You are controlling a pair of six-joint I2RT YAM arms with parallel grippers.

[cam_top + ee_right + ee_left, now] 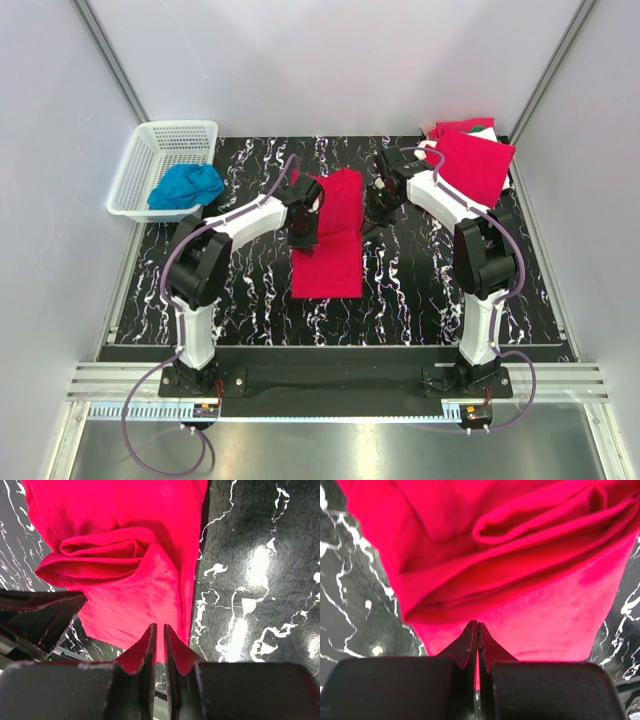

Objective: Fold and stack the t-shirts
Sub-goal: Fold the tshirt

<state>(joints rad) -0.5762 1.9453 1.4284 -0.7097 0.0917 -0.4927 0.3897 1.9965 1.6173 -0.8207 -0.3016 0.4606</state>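
Note:
A bright red t-shirt (335, 255) lies folded into a long strip on the black marbled table (420, 290). My left gripper (303, 238) sits on the strip's left edge. In the left wrist view its jaws (478, 625) meet tip to tip on the red fabric (545, 605), below a rolled fold. My right gripper (372, 222) is at the strip's right edge. There its jaws (159, 626) stand a sliver apart with red cloth (130, 515) lying below, beyond the gap. More folded red t-shirts (475, 165) are stacked at the back right, with white and green (487, 127) showing behind.
A white plastic basket (140, 175) stands at the back left with a blue cloth (187, 187) in it. Grey walls close in on both sides and the back. The arm bases stand at the near edge.

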